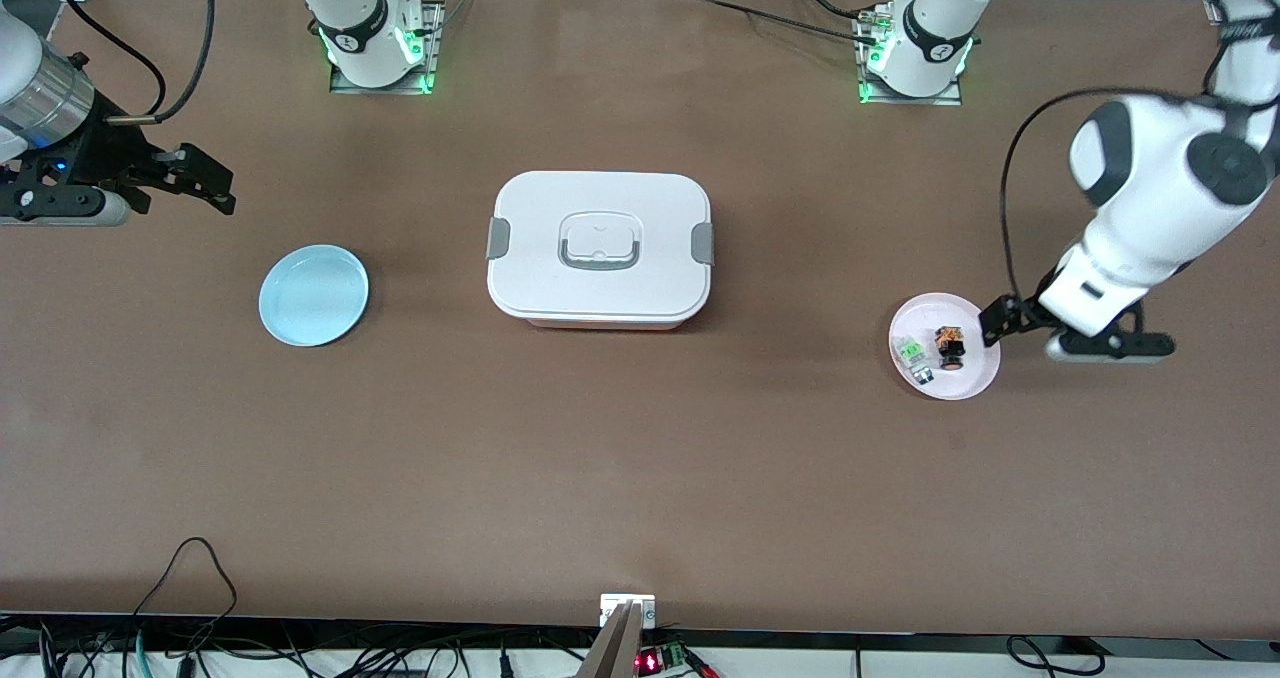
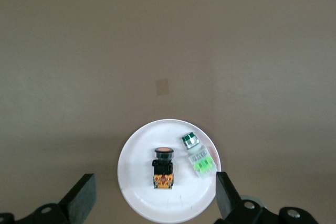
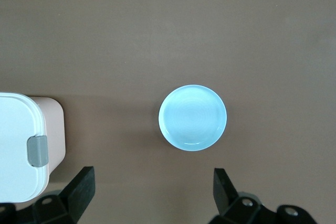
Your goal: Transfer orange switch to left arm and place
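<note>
The orange switch (image 1: 949,346) lies on a small pink plate (image 1: 962,386) toward the left arm's end of the table, beside a clear component with a green top (image 1: 914,352). My left gripper (image 1: 1005,320) hovers over the plate's edge, open and empty. In the left wrist view the switch (image 2: 163,167) lies on the plate (image 2: 135,182) just ahead of the gap in my left gripper (image 2: 152,203). My right gripper (image 1: 225,190) is open and empty, up over the table at the right arm's end. The white box (image 1: 600,248) stands in the middle of the table.
A light blue plate (image 1: 313,295) sits empty between the box and the right arm's end; it shows in the right wrist view (image 3: 192,117) ahead of my right gripper (image 3: 152,198), with the box's corner (image 3: 21,145) beside it. Cables run along the table's near edge.
</note>
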Motion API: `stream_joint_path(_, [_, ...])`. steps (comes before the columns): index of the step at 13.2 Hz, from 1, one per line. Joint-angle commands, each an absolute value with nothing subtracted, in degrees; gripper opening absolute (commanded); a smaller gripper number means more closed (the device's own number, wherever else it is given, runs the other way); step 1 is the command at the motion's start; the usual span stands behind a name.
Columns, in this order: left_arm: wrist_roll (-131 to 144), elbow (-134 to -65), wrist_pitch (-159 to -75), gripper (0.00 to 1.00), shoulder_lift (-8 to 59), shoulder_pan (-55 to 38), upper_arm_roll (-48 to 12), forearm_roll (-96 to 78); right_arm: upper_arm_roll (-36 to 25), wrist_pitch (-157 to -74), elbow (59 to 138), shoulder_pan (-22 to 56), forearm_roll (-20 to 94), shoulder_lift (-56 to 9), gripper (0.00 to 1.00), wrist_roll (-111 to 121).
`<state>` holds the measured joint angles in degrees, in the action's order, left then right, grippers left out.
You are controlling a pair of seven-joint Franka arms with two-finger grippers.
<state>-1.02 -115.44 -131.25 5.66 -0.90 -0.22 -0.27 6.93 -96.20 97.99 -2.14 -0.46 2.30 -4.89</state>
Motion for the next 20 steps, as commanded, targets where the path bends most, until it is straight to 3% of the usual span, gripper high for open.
stream_joint_path(1, [-3.9, -109.7, -120.5, 1.0, 1.6, -1.2, -0.8, 0.7, 6.9, -95.4, 96.2, -1.8, -0.4, 1.5, 1.0, -5.6])
stream_joint_path(4, [-4.1, -95.0, -101.0, 1.0, 1.7, -1.4, -2.5, 1.0, 6.8, -95.3, 96.2, -1.9, -0.4, 1.4, 1.0, -5.4])
stream_joint_path(7, [-4.1, -88.9, -93.8, 1.0, 1.4, -1.5, -3.7, 1.1, 6.8, -95.4, 96.1, -1.9, -0.4, 1.5, 1.0, -5.7])
stream_joint_path(15, [-4.4, -93.2, -93.7, 1.0, -4.7, -5.7, 2.4, 1.0, 6.8, -95.4, 95.5, -1.9, -0.4, 1.4, 1.0, -5.6])
stream_joint_path(20, [-4.3, -92.5, -92.4, 1.0, -4.6, -5.8, 1.9, 0.4, 6.8, -94.8, 95.8, -1.9, -0.4, 1.4, 1.0, -5.9])
